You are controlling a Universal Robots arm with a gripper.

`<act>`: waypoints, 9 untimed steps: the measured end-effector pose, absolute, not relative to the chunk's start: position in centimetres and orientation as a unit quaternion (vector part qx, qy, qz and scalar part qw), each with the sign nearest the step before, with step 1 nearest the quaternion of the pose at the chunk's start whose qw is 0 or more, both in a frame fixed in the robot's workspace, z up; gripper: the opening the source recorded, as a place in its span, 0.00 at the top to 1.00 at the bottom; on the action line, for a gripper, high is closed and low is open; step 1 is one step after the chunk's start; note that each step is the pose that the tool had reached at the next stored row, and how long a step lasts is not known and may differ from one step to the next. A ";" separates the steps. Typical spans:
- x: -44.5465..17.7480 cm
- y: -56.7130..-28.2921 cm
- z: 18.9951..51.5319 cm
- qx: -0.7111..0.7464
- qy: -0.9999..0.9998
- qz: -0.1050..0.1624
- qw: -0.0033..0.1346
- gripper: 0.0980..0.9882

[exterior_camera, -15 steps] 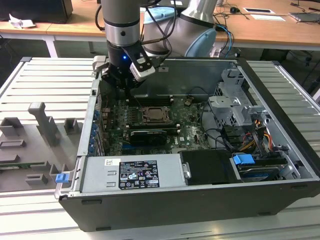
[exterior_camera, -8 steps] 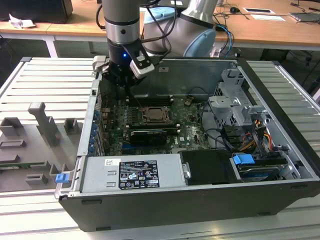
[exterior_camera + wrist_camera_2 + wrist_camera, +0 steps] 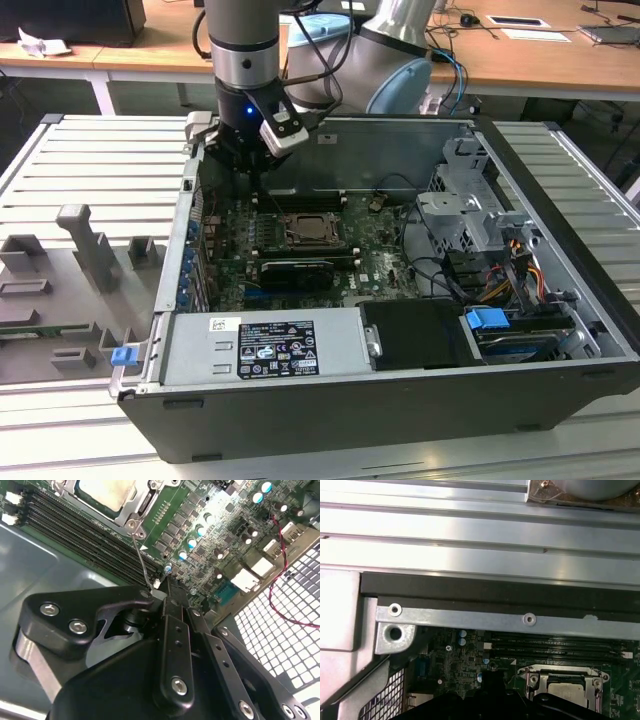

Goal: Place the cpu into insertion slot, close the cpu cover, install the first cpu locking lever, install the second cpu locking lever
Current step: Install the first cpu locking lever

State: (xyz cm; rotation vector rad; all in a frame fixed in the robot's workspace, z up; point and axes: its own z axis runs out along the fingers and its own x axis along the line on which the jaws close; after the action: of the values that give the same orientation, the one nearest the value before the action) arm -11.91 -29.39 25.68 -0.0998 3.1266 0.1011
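"One cpu (image 3: 105,491) — where does it sit?"
"In its socket, the cpu cover (image 3: 132,510) flat around it. The hand (image 3: 162,589) meets a thin locking lever (image 3: 142,560) (wire-like); whether it grips cannot be told."

One robot arm (image 3: 245,50) carries one gripper (image 3: 167,592). There is one open computer case (image 3: 400,150), one motherboard (image 3: 375,245), one cpu (image 3: 107,491) and one cpu cover (image 3: 131,507) (with a single square window). One thin wire lever (image 3: 142,560) shows in the second wrist view. One labelled power supply (image 3: 270,345) and two blue plastic tabs (image 3: 488,322) show in the exterior view. Two round rivets (image 3: 395,609) show in the first wrist view.
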 end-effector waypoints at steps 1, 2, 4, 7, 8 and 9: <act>-11.9 -29.4 25.7 -0.032 0.999 0.032 0.006 0.99; -11.9 -29.4 25.7 -0.032 0.999 0.032 0.006 0.99; -11.9 -29.4 25.7 -0.032 0.999 0.032 0.006 0.99; -11.9 -29.4 25.7 -0.032 0.999 0.032 0.006 0.99; -11.8 -29.4 25.7 -0.032 0.999 0.032 0.006 0.99; -11.8 -29.4 25.7 -0.032 0.999 0.032 0.006 0.99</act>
State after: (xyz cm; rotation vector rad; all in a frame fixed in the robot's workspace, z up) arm -11.78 -29.39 25.65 -0.1002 3.1266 0.0998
